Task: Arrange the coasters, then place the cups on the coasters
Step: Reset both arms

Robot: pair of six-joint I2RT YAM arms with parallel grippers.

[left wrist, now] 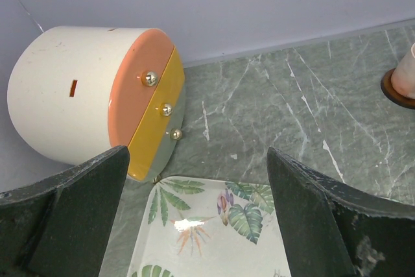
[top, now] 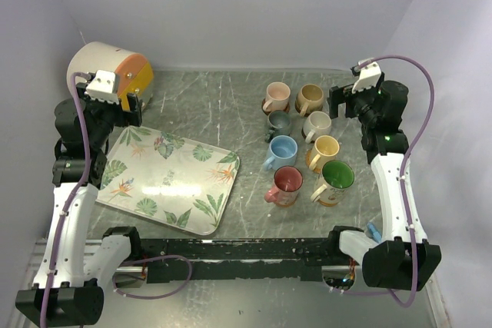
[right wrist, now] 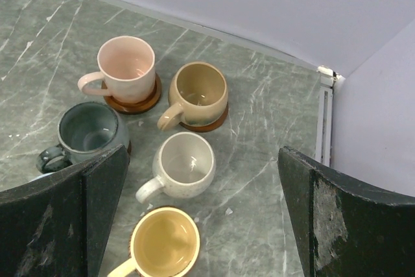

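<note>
Several handled cups stand in two columns at the right of the table, among them pink (top: 277, 96), tan (top: 310, 98), red (top: 287, 184) and green (top: 337, 180). Dark round coasters show under them as thin rims. The right wrist view has the pink cup (right wrist: 126, 68) on a coaster (right wrist: 133, 103), the tan cup (right wrist: 198, 93) on a coaster (right wrist: 211, 123), and the grey (right wrist: 87, 135), cream (right wrist: 185, 163) and yellow (right wrist: 163, 246) cups. My right gripper (top: 346, 101) (right wrist: 201, 215) hangs open and empty above the far cups. Open and empty too, my left gripper (top: 129, 104) (left wrist: 198, 215) hovers over the tray's far corner.
A leaf-print rectangular tray (top: 173, 178) (left wrist: 214, 244) lies at the left of the table. A big white-and-orange cylinder (top: 108, 71) (left wrist: 97, 95) lies on its side in the back left corner, close to the left gripper. Walls close in the back and both sides.
</note>
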